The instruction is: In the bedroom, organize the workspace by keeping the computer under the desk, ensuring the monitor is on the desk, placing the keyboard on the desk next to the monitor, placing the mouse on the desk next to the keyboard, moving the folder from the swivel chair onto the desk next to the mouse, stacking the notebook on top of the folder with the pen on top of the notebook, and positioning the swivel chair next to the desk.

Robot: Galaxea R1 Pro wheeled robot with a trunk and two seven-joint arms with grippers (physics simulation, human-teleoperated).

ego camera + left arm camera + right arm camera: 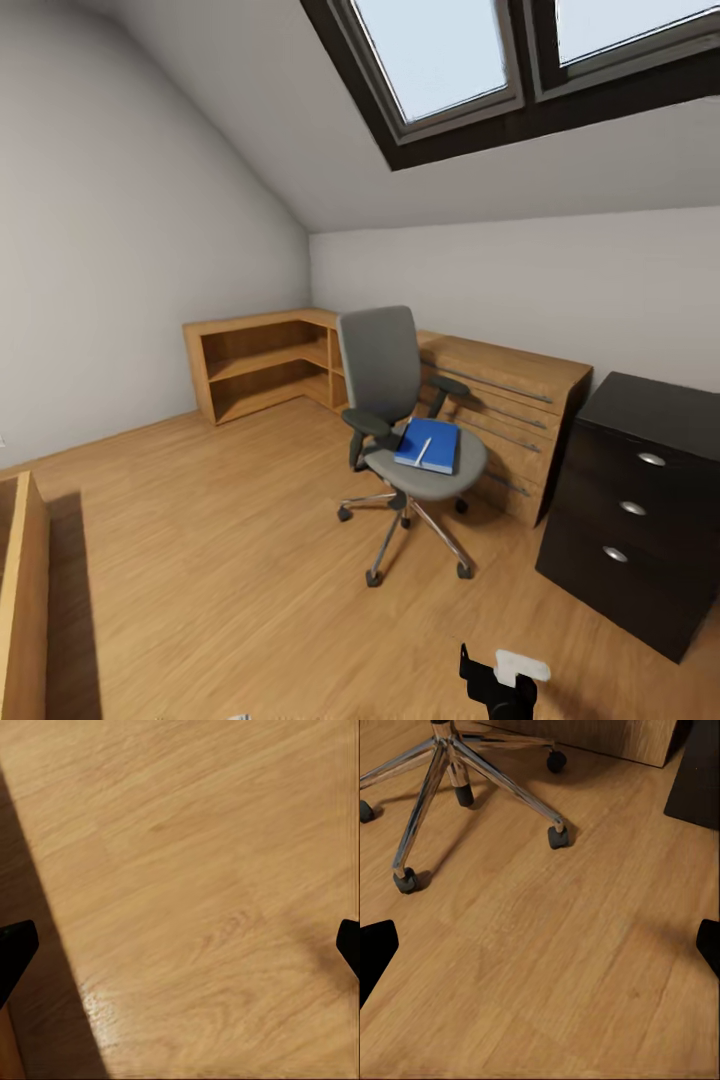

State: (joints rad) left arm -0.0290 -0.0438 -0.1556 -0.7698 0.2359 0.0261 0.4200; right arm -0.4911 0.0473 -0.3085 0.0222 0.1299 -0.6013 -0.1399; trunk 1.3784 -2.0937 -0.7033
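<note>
The grey swivel chair (380,365) stands mid-room on the wood floor, facing me. On its seat lies the blue folder (428,444) with a thin white pen (424,452) across it; I cannot tell a notebook apart from the folder. The desk's black drawer unit (640,455) with round silver knobs stands at the right. My right gripper (540,949) hangs open over the floor just short of the chair's chrome base (450,765). Over bare floor, my left gripper (180,952) is open too. The computer, monitor, keyboard and mouse are out of view.
A low light-wood cabinet (260,365) with shelves runs along the back wall behind the chair. Another light-wood piece (20,600) stands at the near left. The sloped ceiling carries skylights (440,50). Part of my right arm (497,685) shows at the bottom of the head view.
</note>
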